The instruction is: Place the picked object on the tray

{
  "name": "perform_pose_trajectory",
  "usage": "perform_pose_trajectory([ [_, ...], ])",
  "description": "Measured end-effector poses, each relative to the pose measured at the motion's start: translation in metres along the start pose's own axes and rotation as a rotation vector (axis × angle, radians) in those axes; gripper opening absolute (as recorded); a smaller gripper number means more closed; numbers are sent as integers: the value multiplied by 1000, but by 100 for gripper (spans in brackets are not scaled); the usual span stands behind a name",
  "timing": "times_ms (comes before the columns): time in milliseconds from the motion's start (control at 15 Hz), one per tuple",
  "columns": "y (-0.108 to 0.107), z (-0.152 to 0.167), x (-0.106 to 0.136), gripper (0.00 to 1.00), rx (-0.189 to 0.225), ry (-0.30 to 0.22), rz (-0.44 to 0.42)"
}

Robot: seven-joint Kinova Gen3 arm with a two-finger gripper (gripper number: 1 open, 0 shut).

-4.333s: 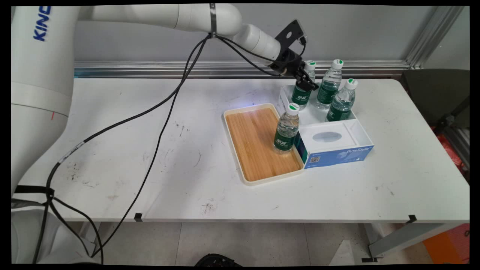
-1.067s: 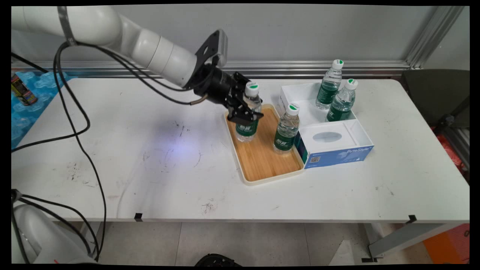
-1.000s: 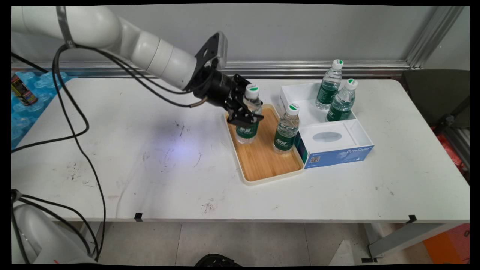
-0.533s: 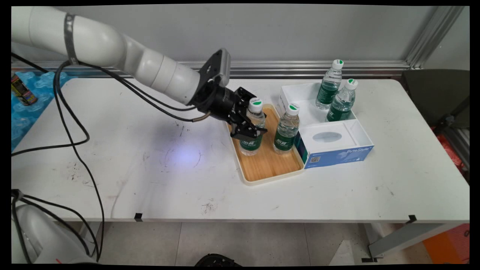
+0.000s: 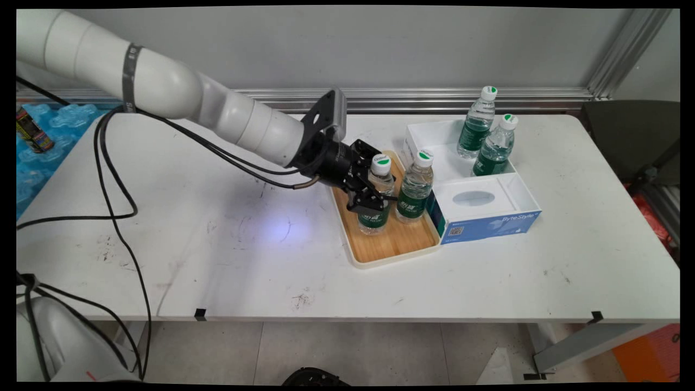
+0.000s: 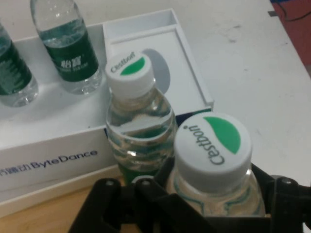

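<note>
Four water bottles are in view. One bottle (image 5: 376,198) (image 6: 214,165) sits clamped in the end effector (image 5: 374,202), over the wooden tray (image 5: 374,245) near its right rim, just beside a second bottle (image 5: 415,187) (image 6: 138,126). Two more (image 5: 476,124) (image 5: 493,145) stand in the white box (image 5: 507,187) toward the worktop's (image 5: 217,228) far right corner.

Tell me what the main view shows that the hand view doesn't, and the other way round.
Only the main view shows the whole white table, the full outline of the wooden tray, the arm's black cables and the blue packaging at far left. Only the hand view shows the Cestbon lettering on the caps and ByteDance on the white box. Both show the gripper shut on a water bottle, a second bottle beside it, and two more in the box.
</note>
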Motion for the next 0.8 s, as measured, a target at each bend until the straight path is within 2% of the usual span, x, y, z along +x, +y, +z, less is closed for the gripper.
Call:
perform_pose_trajectory([
  [667,1,14,-17,0,17,-19,-16],
  [733,2,15,-18,100,16,-19,-16],
  [800,2,15,-18,100,16,-20,-17],
])
